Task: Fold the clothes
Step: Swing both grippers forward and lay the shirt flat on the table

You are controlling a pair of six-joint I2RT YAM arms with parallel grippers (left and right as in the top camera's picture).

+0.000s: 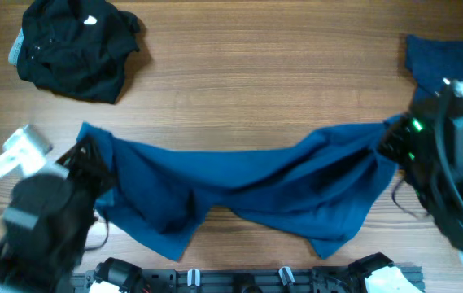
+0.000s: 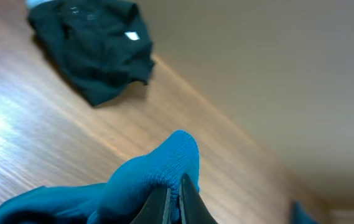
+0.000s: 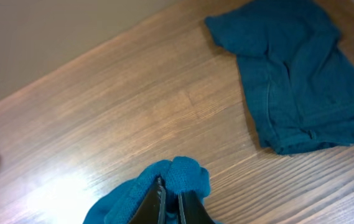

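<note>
Desk (image 1: 239, 73): carrying all three garments.
Medium-blue shirt (image 1: 239, 183): stretching across the centre from 9 to 3 o'clock, pinched at both ends, sagging and creasing toward 6 o'clock.
Black garment (image 1: 72, 45): lying crumpled at 11 o'clock, well apart from the shirt.
Dull-blue garment (image 1: 447, 57): lying loosely at 2 o'clock, near the right arm.
Left fingers (image 2: 183, 198): clamping tight on a bunched edge of the shirt at 9 o'clock.
Right fingers (image 3: 175, 202): clamping tight on the opposite bunched edge at 3 o'clock.
Progress: judging as early; spreading the shirt out, no fold showing anywhere; flattening, folding, and tackling the other two garments all left to do.
</note>
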